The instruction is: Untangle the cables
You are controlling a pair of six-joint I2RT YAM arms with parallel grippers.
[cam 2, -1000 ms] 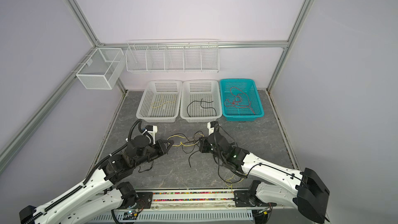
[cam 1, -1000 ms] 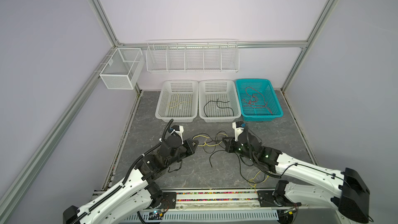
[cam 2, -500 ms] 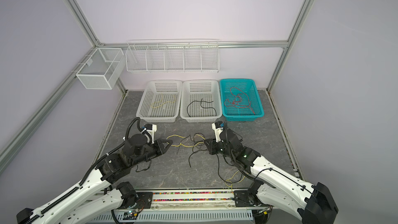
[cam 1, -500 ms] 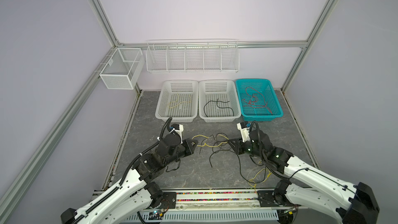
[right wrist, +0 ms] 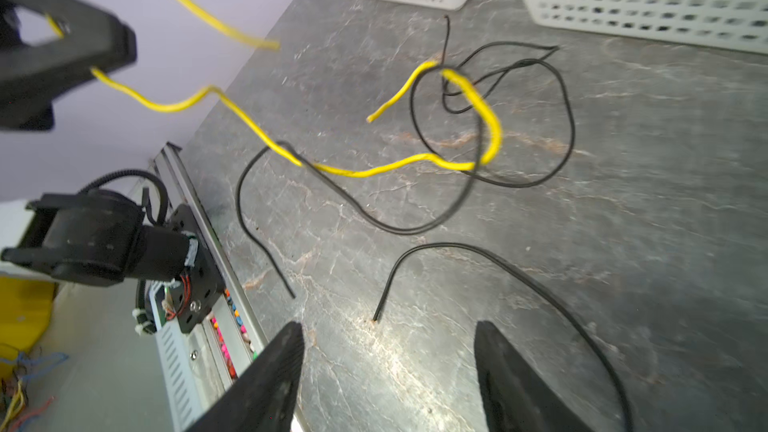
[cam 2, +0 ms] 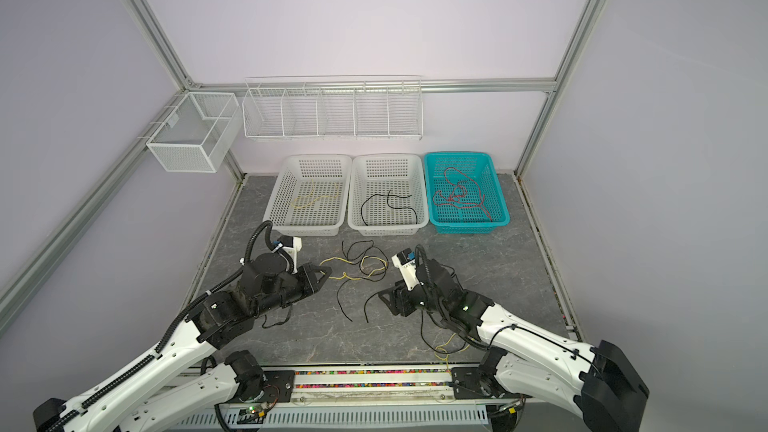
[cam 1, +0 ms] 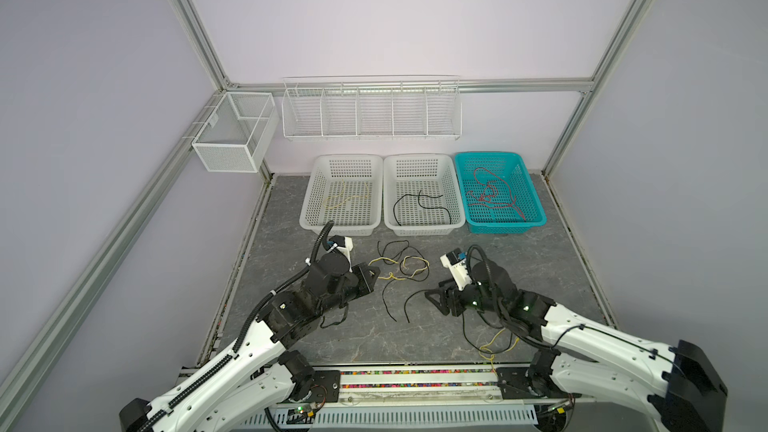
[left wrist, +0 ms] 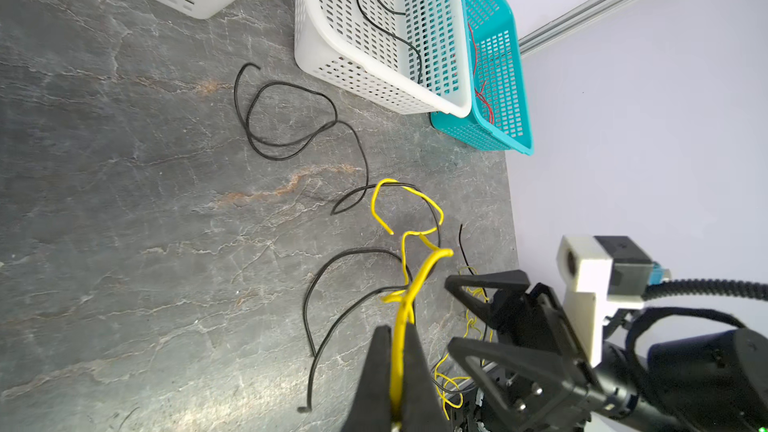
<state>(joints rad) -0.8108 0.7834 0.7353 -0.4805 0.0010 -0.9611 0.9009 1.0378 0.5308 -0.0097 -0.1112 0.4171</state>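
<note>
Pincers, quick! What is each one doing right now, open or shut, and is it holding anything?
Left pincer: closed, holding the thin yellow cable.
Right pincer: open, holding nothing.

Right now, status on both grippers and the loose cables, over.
Left gripper shut on yellow cable. Right gripper open, empty. Black cables loop across the yellow one; tangle not cleared.

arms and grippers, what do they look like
The left arm and right arm have white shells on the long links, black joints and black wrists. A black corrugated hose loops to a white camera mount on each wrist. The left gripper and right gripper are black, with triangular open-framed jaws.
</note>
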